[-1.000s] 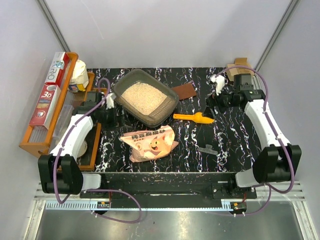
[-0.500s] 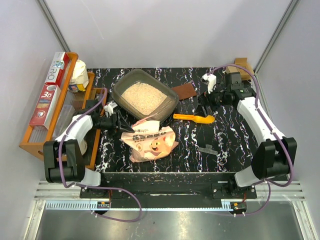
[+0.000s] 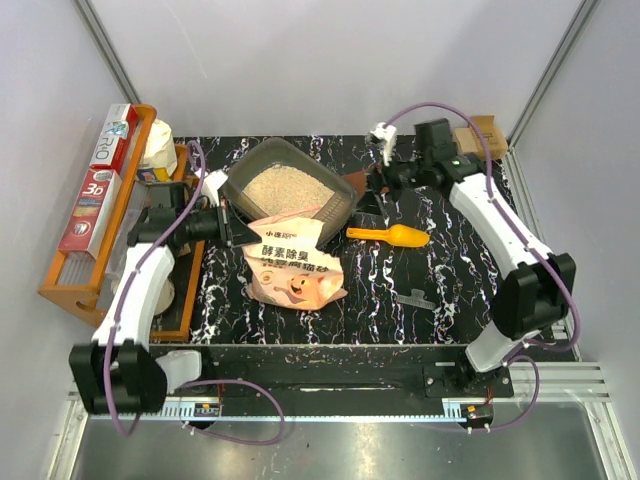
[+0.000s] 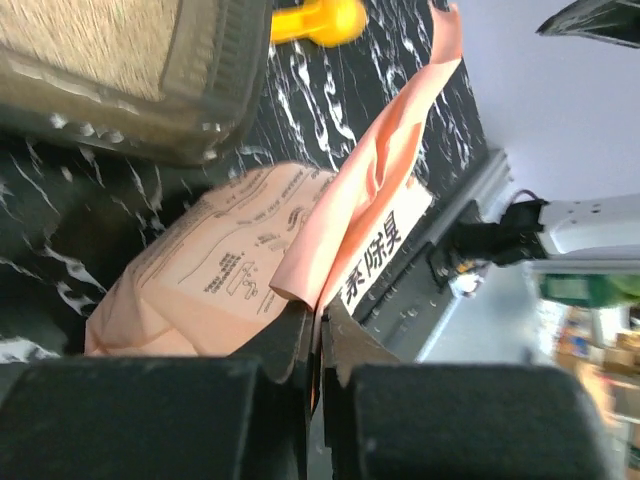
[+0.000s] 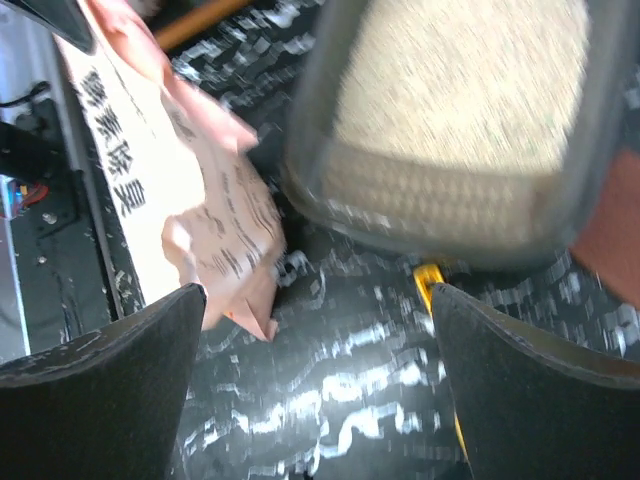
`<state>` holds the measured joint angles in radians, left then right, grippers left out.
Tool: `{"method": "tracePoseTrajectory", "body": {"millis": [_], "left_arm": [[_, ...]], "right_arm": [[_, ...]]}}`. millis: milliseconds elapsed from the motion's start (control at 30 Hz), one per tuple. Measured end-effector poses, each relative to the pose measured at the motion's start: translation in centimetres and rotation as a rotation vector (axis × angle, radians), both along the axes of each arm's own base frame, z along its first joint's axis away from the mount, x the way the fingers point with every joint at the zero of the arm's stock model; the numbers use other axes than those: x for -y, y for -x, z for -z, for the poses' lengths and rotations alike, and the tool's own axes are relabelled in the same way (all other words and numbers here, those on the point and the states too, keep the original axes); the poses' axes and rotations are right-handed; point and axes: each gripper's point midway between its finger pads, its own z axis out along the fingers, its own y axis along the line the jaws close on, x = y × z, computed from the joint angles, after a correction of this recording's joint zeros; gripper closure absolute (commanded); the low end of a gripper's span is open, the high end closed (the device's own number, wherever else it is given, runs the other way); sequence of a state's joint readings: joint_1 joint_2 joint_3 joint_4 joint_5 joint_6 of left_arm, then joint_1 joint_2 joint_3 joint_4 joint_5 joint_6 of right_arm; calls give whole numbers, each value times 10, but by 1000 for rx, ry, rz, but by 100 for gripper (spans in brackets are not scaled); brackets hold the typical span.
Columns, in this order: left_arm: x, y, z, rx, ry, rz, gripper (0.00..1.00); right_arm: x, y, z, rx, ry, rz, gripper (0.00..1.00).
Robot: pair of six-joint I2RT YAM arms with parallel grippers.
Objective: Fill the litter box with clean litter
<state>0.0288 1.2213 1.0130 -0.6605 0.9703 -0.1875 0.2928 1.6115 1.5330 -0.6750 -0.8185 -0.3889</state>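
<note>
The litter box (image 3: pixel 338 205) sits toward the far left-middle of the black marbled table (image 3: pixel 450 270), turned at an angle. The clean litter (image 3: pixel 280 188) lies inside it as a pale tan bed that covers the bottom.

Just near of the box lies a pink bag (image 3: pixel 295 272) printed with a pig and large characters. Its body rests on the table, and its top edge is lifted and held in the air by the left gripper. The left gripper (image 4: pixel 320 335) reaches in from the left well above the table, its jaws pinched tight on a thin fold of the bag's edge.

The right gripper (image 5: pixel 315 290) is at the far right corner of the box with its fingers spread wide and nothing between them. Its wrist camera looks across the box's wall toward the bag.

An orange scoop (image 3: pixel 390 236) lies on the table to the right of the box, apart from both grippers, with its handle pointing toward the box. A small grey clip (image 3: pixel 413 298) lies nearer, right of the bag. A brown flat piece (image 3: pixel 362 180) shows at the box's far right corner, partly hidden by the right arm.

Along the left edge stands an orange wooden rack (image 3: pixel 60 290) holding a long red and white carton (image 3: pixel 100 180) and a white bundle (image 3: pixel 158 145). A cardboard box (image 3: pixel 487 135) is at the far right corner.
</note>
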Motion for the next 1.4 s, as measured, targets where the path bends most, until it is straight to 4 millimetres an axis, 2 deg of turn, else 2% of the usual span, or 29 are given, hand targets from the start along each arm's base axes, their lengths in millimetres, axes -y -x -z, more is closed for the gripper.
{"method": "tracePoseTrajectory", "body": {"millis": [67, 133, 233, 300, 400, 433, 500, 533, 667, 800, 933, 1067, 1100, 1200, 1233, 1300, 1333, 1400], "left_arm": [[-1, 4, -12, 112, -20, -5, 95], [-2, 9, -19, 197, -28, -9, 94], [-3, 10, -16, 240, -34, -16, 95], [-3, 8, -10, 238, -38, -25, 96], [-1, 8, -6, 244, -44, -33, 95], [0, 10, -7, 252, -43, -29, 85], [3, 14, -9, 272, -45, -18, 62], [4, 15, -10, 288, -50, -14, 47], [4, 17, -15, 383, -104, 29, 28], [7, 13, -29, 530, -198, 117, 27], [14, -2, -52, 684, -277, 223, 27], [18, -18, -62, 776, -329, 307, 30], [19, -20, -62, 788, -340, 330, 38], [23, -22, -56, 785, -354, 393, 53], [25, -21, -52, 779, -356, 425, 67], [30, -17, -46, 760, -348, 469, 80], [32, -15, -44, 758, -345, 492, 94], [35, -10, -41, 749, -344, 522, 99]], "right_arm": [[-32, 1, -12, 33, -36, -88, 0], [-64, 8, -14, 52, -58, -183, 0], [-113, 26, -3, 50, -72, -323, 0], [-140, 37, 10, 33, -70, -394, 8], [-170, 52, 35, -4, -59, -472, 42], [-174, 54, 42, -11, -53, -485, 66], [-177, 56, 51, -25, -42, -496, 91], [-176, 57, 53, -30, -37, -499, 100], [-174, 55, 47, 35, -18, -524, 100], [-173, 55, 28, 150, 11, -551, 100], [-177, 62, 1, 267, 23, -594, 100], [-182, 74, -7, 343, 51, -644, 100], [-184, 75, -8, 354, 53, -650, 100], [-184, 73, -8, 366, 64, -647, 100], [-183, 72, -7, 368, 68, -644, 100], [-180, 70, -6, 366, 77, -636, 98], [-178, 67, -6, 374, 86, -631, 78], [-173, 63, -4, 371, 102, -604, 51]]}}
